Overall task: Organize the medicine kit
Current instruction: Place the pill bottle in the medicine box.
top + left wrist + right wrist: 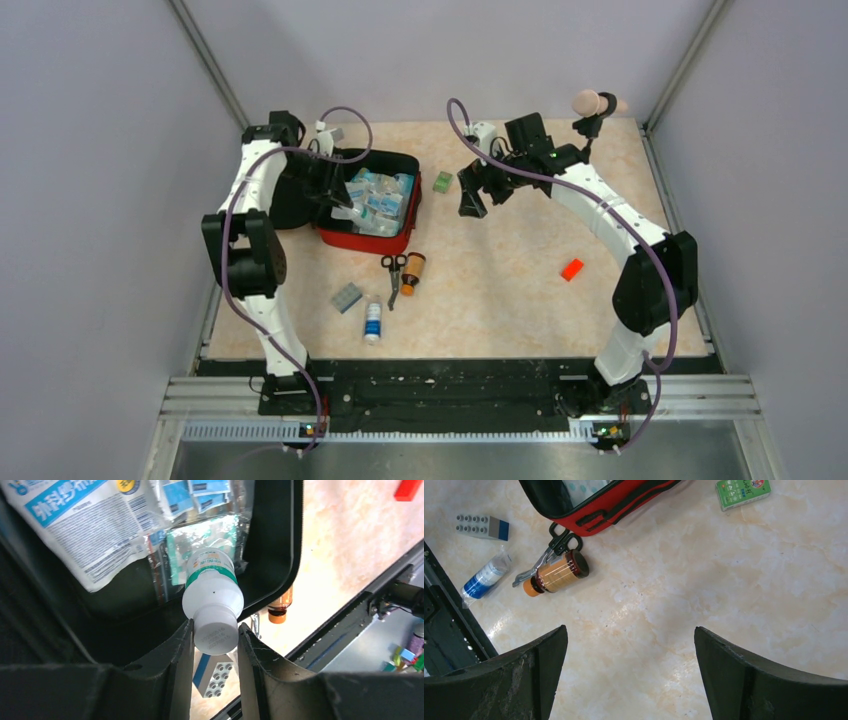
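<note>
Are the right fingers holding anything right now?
No, the right fingers stand wide apart, with only table showing between them.

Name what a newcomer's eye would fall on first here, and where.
The open red medicine kit, full of packets, sits left of centre on the table. The left gripper clamps a white bottle by its narrow end over the kit's black lining. The right gripper hangs open above the table, right of the kit.

外科纱布 on white packet (95,535), bottle (212,597) label illegible
</note>
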